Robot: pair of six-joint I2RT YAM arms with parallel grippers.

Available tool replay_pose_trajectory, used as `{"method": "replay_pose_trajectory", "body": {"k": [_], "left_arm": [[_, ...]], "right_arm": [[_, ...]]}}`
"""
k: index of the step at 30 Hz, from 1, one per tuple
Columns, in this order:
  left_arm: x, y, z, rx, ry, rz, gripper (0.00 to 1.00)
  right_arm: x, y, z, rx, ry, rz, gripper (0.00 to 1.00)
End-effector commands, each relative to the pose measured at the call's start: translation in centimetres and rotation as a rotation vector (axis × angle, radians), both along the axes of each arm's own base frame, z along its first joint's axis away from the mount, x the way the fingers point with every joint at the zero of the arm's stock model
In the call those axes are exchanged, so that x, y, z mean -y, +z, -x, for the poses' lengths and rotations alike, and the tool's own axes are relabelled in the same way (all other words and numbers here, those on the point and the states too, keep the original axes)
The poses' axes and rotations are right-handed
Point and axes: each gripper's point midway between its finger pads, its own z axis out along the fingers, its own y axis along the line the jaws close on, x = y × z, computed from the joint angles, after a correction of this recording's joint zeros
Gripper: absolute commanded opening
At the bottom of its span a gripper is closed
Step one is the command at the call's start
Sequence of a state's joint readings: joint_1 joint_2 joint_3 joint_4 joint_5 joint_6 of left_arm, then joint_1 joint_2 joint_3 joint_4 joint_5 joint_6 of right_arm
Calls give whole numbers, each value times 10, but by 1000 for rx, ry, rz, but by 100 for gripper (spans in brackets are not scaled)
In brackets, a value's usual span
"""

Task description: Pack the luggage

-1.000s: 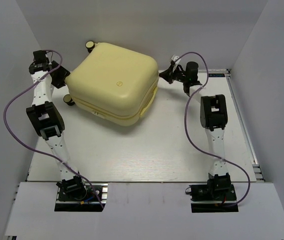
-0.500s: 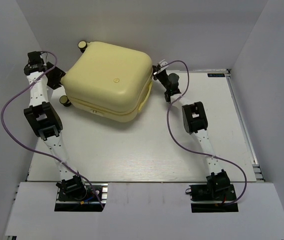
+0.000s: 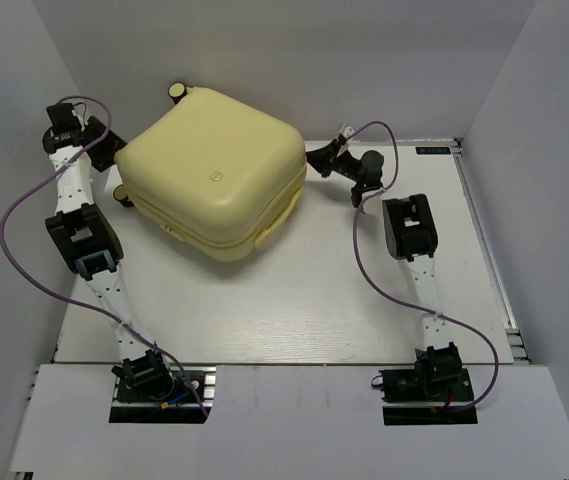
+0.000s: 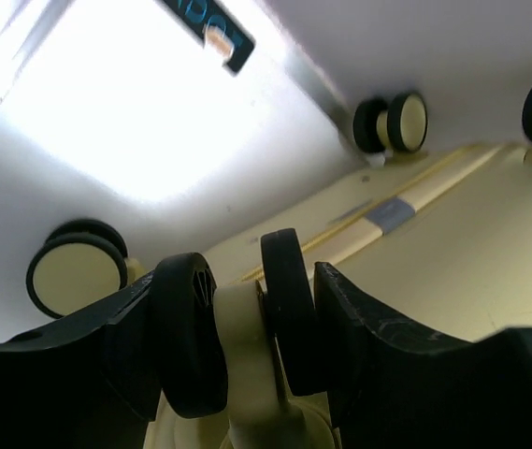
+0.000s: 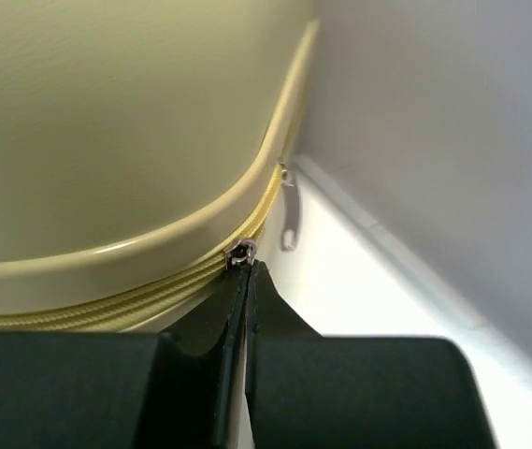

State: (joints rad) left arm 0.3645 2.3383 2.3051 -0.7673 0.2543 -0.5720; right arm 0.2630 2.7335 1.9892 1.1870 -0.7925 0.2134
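Observation:
The luggage (image 3: pixel 209 180), a closed pale yellow hard-shell suitcase, lies flat at the back left of the table. My left gripper (image 3: pixel 107 152) is at its left corner. In the left wrist view the gripper (image 4: pixel 247 327) is shut on a twin black wheel with a cream fork (image 4: pixel 242 318). My right gripper (image 3: pixel 312 157) is at the luggage's right back corner. In the right wrist view it (image 5: pixel 247 271) is shut on a metal zipper pull (image 5: pixel 240 253) on the yellow zipper line. A second pull (image 5: pixel 289 210) hangs free just beyond. The shell (image 5: pixel 107 112) fills the upper left of that view.
White walls stand close on the left, back and right. Other cream wheels show at the luggage's back (image 3: pixel 177 91) and in the left wrist view (image 4: pixel 72 276) (image 4: pixel 396 122). The white table (image 3: pixel 294 300) lies in front. Purple cables loop from both arms.
The luggage has shifted and turned a little toward the front left. My right gripper has stayed at its right corner while that arm swung right. My left gripper moved slightly left.

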Motion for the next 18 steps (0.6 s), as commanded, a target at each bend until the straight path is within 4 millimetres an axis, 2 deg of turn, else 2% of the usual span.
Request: {"method": "replay_pose_trajectory", "body": {"k": [1, 2, 3, 4, 5, 8, 9, 10, 11, 12, 13, 14, 15, 16, 18], "left_arm": [[44, -79, -21, -69, -242, -182, 0], [57, -76, -25, -58, -278, -198, 0], [67, -76, -24, -55, -333, -235, 0], [77, -74, -27, -47, -350, -252, 0], [81, -71, -29, -35, -378, -279, 0], [95, -64, -32, -20, -403, -303, 0], [97, -62, -34, -10, -404, -295, 0], [101, -63, -34, -12, -413, -297, 0], [101, -63, -33, -11, -418, -291, 0], [102, -62, -33, -10, -423, -294, 0], [102, -63, -32, -14, -428, -291, 0], [104, -64, -31, -15, -436, -291, 0], [106, -65, -30, -21, -441, -292, 0], [106, -67, -29, -24, -449, -296, 0], [104, -66, -29, -28, -439, -303, 0]], "right_arm": [[-66, 58, 155, 93, 586, 74, 0], [-66, 58, 163, 86, 611, 93, 0], [-64, 80, 177, 133, 641, 116, 0], [-61, 57, 183, 90, 621, 115, 0], [-61, 69, 179, 107, 565, 77, 0], [-58, 74, 128, 120, 268, -39, 0], [-58, 62, 108, 126, 183, -5, 0], [-56, 39, 74, 74, 10, -30, 0], [-62, 69, 55, 181, -40, -46, 0], [-65, 59, 44, 130, -60, -33, 0], [-59, 30, 21, 67, -161, -52, 0], [-63, 62, 14, 130, -166, -106, 0], [-64, 55, 10, 126, -174, -114, 0], [-66, 64, 8, 144, -174, -129, 0], [-73, 65, 13, 148, -141, -110, 2]]}}
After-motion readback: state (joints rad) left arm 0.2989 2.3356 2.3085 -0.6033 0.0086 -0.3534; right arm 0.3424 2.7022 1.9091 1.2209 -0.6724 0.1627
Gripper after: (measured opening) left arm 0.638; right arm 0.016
